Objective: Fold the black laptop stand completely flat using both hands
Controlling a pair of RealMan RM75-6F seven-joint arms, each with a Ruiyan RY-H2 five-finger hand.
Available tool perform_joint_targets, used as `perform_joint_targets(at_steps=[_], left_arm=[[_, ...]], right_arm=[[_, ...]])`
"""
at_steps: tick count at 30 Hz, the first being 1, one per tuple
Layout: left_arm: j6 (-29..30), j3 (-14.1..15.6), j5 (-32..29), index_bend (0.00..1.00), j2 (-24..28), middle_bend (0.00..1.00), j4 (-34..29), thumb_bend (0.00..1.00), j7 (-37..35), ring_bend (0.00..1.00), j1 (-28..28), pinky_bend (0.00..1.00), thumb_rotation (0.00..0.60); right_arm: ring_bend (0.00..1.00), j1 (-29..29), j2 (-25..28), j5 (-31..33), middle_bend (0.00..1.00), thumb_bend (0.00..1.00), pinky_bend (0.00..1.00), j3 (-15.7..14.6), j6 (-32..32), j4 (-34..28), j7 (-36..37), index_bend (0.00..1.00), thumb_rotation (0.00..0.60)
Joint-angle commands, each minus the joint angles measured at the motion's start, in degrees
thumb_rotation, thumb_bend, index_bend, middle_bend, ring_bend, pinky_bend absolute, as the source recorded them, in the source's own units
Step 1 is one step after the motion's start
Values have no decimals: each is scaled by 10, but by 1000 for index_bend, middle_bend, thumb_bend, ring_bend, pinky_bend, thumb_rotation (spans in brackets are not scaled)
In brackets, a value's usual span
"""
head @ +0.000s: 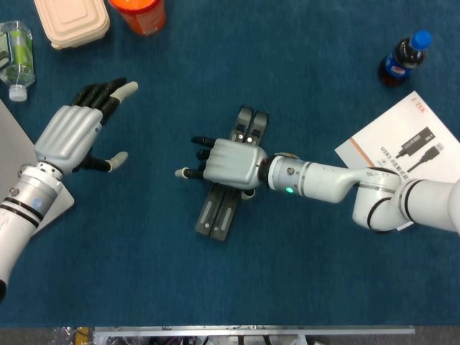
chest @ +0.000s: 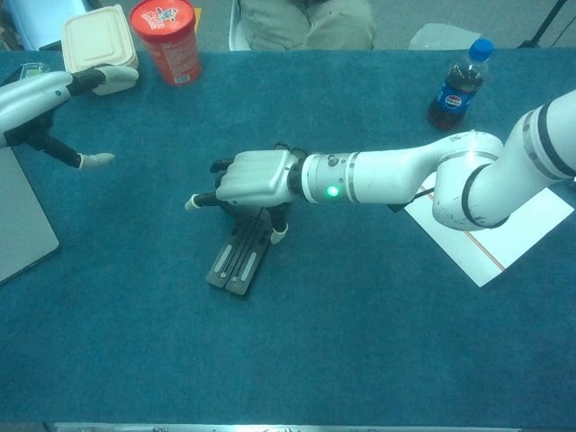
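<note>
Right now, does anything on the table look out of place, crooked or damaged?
Nothing looks damaged or spilled. The black laptop stand lies slanted on the blue table, its two bars side by side under the right hand. The left hand hovers apart with fingers spread. The cola bottle stands upright.

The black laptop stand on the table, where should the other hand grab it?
Probably the near end of the black laptop stand, coming in from the left hand's side. The right hand rests on its middle, and the two bars lie together, sticking out free below.
</note>
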Motion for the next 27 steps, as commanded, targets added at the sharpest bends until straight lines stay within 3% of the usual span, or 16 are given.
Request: perform_joint_targets(at_steps=[1,11,13,16,19,27], left_arm=[[0,0,1,0,-1,0,0,266,0,0,0,0,600],[1,0,2,0,-1,0,1,266,0,0,1,0,600],[0,1,3,0,-2,0,1,267,1,0,1,0,600],[0,2,4,0,-3,0,1,266,3,0,0,0,600],[0,2,6,0,-3,0,0,266,4,0,0,0,600],[1,5,5,0,6,0,0,266,15,0,2,0,600]], right_arm=[[250,-1,0,-1,480,46,44,1,3,0,-1,0,600],[276,-6,6,0,499,47,45,2,11,-10,-4,0,600],[212,-7,11,-3,407,47,45,0,11,-15,-8,0,600],[53,-11,17,-5,192,47,49,0,23,-20,-13,0,600],[2,-20,26,0,74,47,41,4,35,-27,-18,0,600],[0,-92,88,62,18,47,14,33,99,-93,-101,0,600]])
